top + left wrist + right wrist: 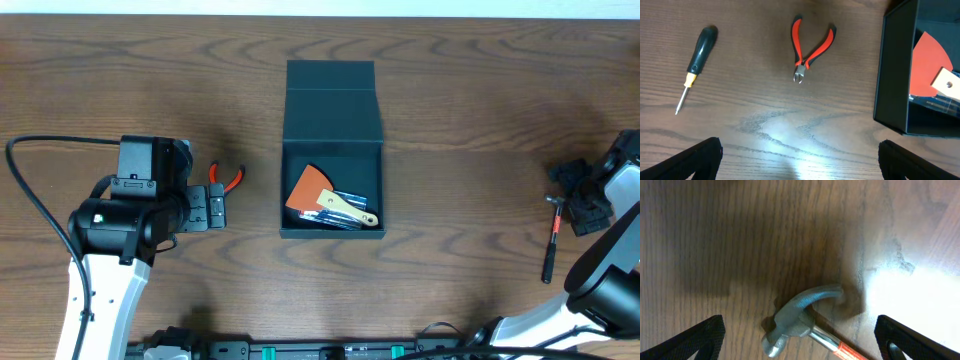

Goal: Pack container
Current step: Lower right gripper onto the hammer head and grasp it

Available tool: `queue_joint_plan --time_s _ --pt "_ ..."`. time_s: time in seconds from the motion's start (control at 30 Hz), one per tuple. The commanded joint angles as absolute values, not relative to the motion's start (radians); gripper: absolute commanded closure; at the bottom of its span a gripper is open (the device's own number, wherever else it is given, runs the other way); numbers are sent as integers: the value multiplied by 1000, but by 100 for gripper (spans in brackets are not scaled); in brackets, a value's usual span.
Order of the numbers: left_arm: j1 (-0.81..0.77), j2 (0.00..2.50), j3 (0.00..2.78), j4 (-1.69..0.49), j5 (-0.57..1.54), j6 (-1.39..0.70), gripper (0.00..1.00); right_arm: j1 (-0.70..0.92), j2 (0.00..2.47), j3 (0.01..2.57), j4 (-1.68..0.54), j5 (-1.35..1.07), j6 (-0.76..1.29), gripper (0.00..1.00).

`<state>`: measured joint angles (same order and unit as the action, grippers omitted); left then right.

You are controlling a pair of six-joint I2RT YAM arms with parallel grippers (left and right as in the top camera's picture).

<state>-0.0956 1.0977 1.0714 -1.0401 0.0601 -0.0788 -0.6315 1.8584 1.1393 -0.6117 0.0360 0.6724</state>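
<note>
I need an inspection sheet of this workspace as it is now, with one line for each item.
Surface: wooden table, with lamp glare in both wrist views.
Job's things: box open with its lid folded back; an orange scraper lies inside on other items that are unclear.
Clutter: pliers left of the box; screwdriver beside them; hammer at the right.
End effectors: left end effector open over bare table; right end effector open above the hammer head.
Cables: black cable looping by the left arm.
Surroundings: pale wall at the far edge, rail at the near edge.
</note>
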Motion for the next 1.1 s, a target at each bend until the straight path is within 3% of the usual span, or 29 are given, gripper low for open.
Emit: queue_joint_plan --time_s 0.0,0.27,0.53,0.97,1.07 --pt "-97 1090 1087 -1034 49 -84 1 -614 1909 1136 -611 29 664 2" --pt "-97 1090 1087 -1028 49 -84 2 -601 1978 1136 -605 18 664 3" --pt "-97 1090 1087 -1028 49 -84 2 -601 1981 1136 -620 14 664 16" --pt "-97 1090 1087 -1028 49 -84 2 -601 1981 1136 -730 14 665 14" --pt "-97 1090 1087 -1029 49 -84 2 -601 1981 1136 -738 14 665 20"
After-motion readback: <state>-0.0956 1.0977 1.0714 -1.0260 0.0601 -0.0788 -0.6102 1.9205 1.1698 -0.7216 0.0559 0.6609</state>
